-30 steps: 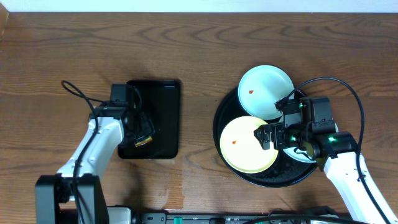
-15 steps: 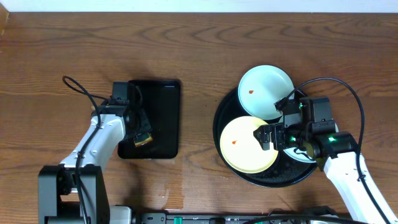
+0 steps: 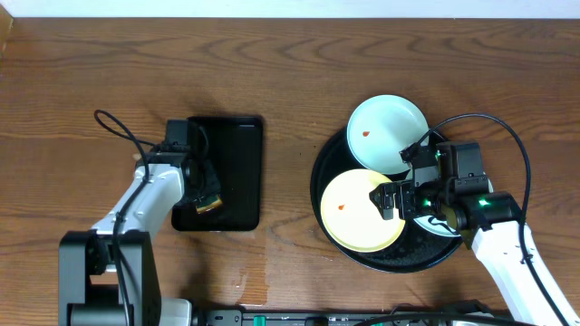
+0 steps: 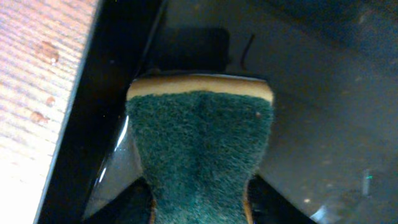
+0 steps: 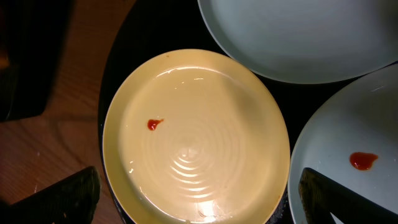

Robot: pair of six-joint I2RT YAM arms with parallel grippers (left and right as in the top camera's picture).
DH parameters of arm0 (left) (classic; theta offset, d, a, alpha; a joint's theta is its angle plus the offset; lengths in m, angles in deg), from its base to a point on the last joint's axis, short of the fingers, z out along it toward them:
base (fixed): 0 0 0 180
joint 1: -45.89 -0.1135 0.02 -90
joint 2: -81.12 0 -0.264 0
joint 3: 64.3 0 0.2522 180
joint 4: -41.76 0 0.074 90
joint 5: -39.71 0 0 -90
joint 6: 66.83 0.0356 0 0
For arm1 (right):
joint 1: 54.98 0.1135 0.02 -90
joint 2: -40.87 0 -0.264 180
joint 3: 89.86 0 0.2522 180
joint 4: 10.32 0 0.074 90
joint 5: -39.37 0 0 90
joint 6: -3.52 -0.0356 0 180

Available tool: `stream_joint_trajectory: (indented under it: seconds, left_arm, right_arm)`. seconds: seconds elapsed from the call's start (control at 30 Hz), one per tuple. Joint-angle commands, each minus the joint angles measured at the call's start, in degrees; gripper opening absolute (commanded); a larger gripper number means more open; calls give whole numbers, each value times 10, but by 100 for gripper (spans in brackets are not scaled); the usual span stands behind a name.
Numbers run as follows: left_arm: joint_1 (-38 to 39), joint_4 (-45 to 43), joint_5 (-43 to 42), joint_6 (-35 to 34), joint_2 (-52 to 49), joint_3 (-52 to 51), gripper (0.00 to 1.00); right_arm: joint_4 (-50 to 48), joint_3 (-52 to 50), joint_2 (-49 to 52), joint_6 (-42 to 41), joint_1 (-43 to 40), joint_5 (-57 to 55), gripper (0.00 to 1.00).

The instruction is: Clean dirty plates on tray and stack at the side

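Since a second ago we see very little change. Only the left arm has moved: its forearm and its looped cable (image 3: 113, 127) have shifted slightly over the wooden surface (image 3: 290, 72). The left fingers (image 4: 273, 208) stay low inside the rectangular black tray (image 3: 240, 172). They are now closed on the sponge (image 4: 199, 155), and the wrist view shows its green scouring face pinched to a narrow waist between them. Its yellow edge sticks out ahead of the tips, just above the tray floor. The sponge lies in the same near corner of that tray as before. The right arm has not moved. The right fingers (image 5: 68, 199) are still spread wide and hold nothing. They hang over the round black tray (image 3: 390, 263), one tip on each side of the near edge of the yellow plate (image 5: 199, 130). That plate lies flat directly ahead of and between them. The second mint plate (image 5: 329, 137) sits just beside the right-hand tip and overlaps the yellow plate's rim. The upper mint plate (image 3: 388, 127) lies farther ahead of the fingers, and in the overhead view it reaches past the tray's far rim. Each of the three plates carries a small red spot (image 5: 154, 124). All three lie where they lay before, on the tray and well apart from the sponge.
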Motion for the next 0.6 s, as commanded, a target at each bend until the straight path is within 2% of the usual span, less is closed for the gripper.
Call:
stream_joint_trajectory:
  seconds: [0.0,0.1,0.13,0.17,0.57]
  left_arm:
    - [1,-2,8,1,-14,12,32]
    - [1,-5,8,1,-19,12,19]
    - [1,-5,8,1,-19,12,10]
    - [1,-5,8,1,-19,12,8]
    - [1,-6,7,17,14,13,7]
  right_arm:
    - [1,11,1,-7,8,6,99]
    - [1,11,1,-7,8,6,99]
    - [2,11,1,-7,8,6,99]
    - [1,11,1,-7,8,6,99]
    - [-2,11,1,-7,8,5,99]
